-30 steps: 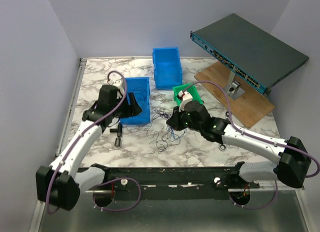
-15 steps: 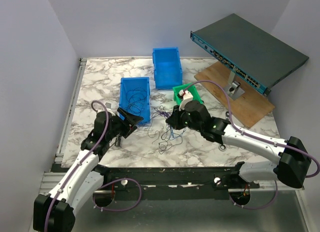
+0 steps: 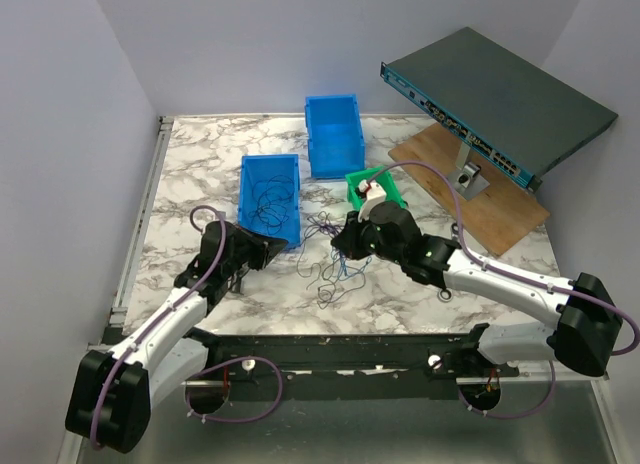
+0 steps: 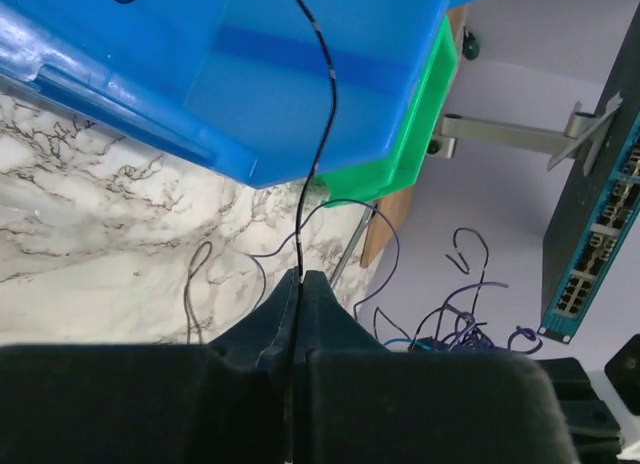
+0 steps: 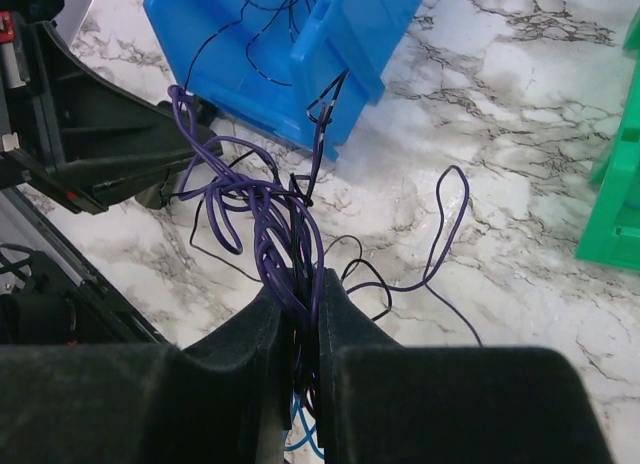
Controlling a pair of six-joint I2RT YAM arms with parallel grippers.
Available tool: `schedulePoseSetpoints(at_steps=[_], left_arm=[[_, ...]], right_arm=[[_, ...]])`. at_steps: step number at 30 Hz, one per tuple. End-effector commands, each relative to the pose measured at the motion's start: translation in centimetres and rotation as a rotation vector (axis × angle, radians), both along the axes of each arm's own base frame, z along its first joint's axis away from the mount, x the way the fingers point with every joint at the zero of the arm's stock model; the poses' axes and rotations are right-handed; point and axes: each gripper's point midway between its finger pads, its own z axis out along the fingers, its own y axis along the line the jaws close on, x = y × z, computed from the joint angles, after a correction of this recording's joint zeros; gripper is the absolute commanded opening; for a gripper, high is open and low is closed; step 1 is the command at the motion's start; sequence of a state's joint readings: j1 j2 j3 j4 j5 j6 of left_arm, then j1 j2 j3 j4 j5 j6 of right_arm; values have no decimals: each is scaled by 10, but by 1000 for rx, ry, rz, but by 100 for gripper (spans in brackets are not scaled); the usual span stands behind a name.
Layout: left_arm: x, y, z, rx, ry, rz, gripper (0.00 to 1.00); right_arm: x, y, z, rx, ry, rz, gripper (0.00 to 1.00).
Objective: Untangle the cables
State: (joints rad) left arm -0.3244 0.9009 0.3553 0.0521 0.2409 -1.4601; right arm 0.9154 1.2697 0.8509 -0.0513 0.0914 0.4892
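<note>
- our left gripper [image 4: 302, 282] is pinched fully together on one thin black wire [image 4: 326, 104], which runs up over the wall of the nearer blue plastic bin [image 4: 250, 94].
- our right gripper [image 5: 300, 284] is clamped on a bundle of thin purple and black cables [image 5: 290, 234]; loose loops trail onto the white marble table [image 3: 190, 154] just beside it.
- we should draw the black strand away slowly while the right claw anchors the bundle, and stop if a knot tightens.
</note>
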Motion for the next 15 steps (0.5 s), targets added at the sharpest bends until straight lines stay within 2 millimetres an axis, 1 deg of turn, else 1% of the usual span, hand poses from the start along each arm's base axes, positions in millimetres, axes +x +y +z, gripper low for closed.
schedulePoseSetpoints(at_steps=[1, 2, 4, 5, 7, 8, 11, 13, 15], left_arm=[[16, 6, 16, -5, -64, 74, 0], [18, 12, 18, 23, -75, 98, 0], [23, 24, 28, 87, -112, 136, 0], [24, 31, 31, 125, -107, 149, 0], [29, 44, 44, 191, -129, 161, 0], [32, 50, 48, 220, -137, 164, 0], [40, 74, 61, 288, -163, 182, 0], [45, 81, 71, 326, -192, 169, 0], [51, 83, 77, 367, -195, 144, 0]], right_arm=[[-5, -2, -6, 1, 11, 0, 1], [-5, -5, -10, -8, 22, -11, 1], [-9, -15, -26, -51, 52, -34, 4], [-11, -22, -36, -79, 75, -47, 6], [-18, -39, -60, -144, 115, -85, 11], [-22, -50, -73, -176, 134, -111, 12], [-27, -89, -100, -259, 150, -235, 12], [-30, -111, -107, -280, 151, -313, 12], [-33, -124, -109, -259, 157, -384, 12]])
